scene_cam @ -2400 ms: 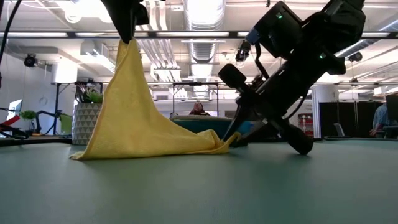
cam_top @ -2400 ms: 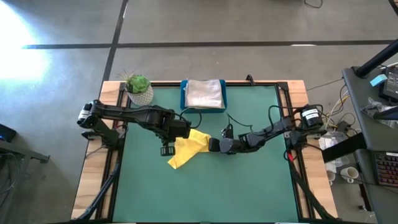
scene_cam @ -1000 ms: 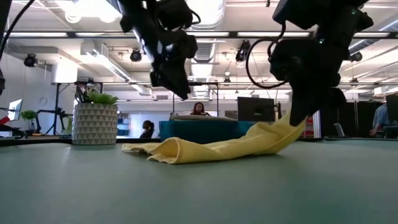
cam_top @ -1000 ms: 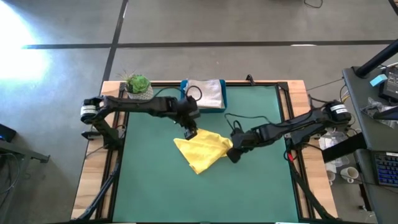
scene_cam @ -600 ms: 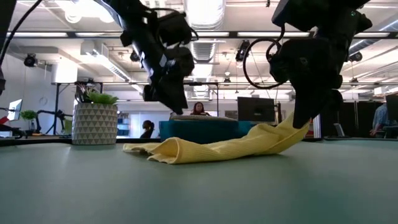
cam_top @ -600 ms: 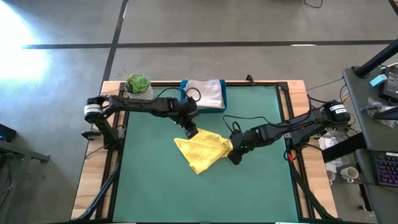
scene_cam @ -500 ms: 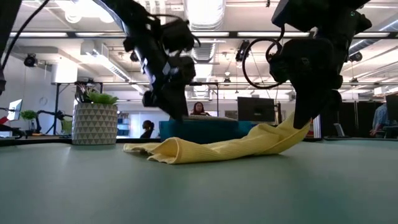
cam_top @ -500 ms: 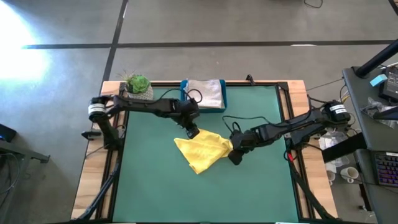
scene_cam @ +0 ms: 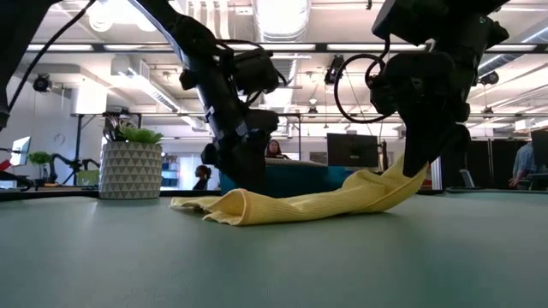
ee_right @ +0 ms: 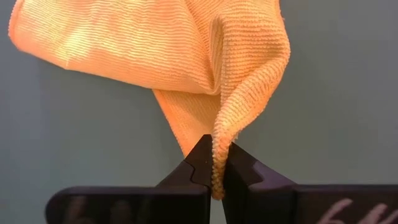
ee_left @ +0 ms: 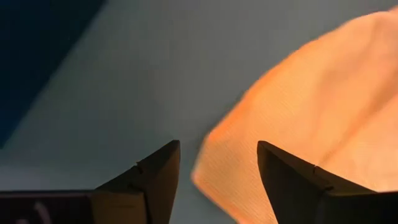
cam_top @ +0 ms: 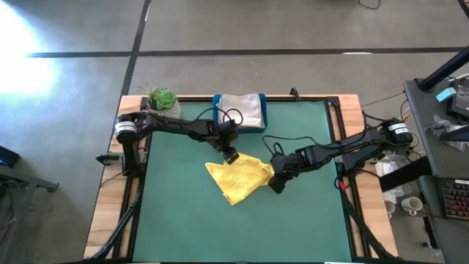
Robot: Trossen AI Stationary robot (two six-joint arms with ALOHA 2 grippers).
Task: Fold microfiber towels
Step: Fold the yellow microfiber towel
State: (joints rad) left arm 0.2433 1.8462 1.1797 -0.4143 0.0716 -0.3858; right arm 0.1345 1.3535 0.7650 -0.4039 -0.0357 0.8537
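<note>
On the green table mat (cam_top: pixel 190 220), near its middle, lies the yellow microfiber towel (cam_top: pixel 238 178), loosely doubled over itself with a rounded fold toward the near side and one corner lifted off the surface. That raised corner is pinched in the right gripper (cam_top: pixel 274 174), whose fingers are clenched tight on a thin twist of the cloth, as the right wrist view shows plainly (ee_right: pixel 216 163); from table height the towel (scene_cam: pixel 291 204) slopes up from the mat to that gripper (scene_cam: pixel 418 168). At the towel's far edge, toward the left side, hangs the left gripper (cam_top: pixel 231 156), its fingers spread apart and grasping nothing; in the left wrist view the two dark fingertips (ee_left: pixel 163 163) stand apart above the mat with a corner of the yellow cloth (ee_left: pixel 298 130) showing between and beyond them, not touched by either. In the low view this gripper (scene_cam: pixel 235 162) sits low over the towel's far part. Farther back, at the table's rear edge, stands a blue plastic tray (cam_top: pixel 217 117) holding a folded light grey towel (cam_top: pixel 240 110), and to its left, at the rear left corner, a small potted green plant (cam_top: pixel 163 103) in a patterned pot. Beyond the table the low view shows a room with a seated person (scene_cam: pixel 275 150).
</note>
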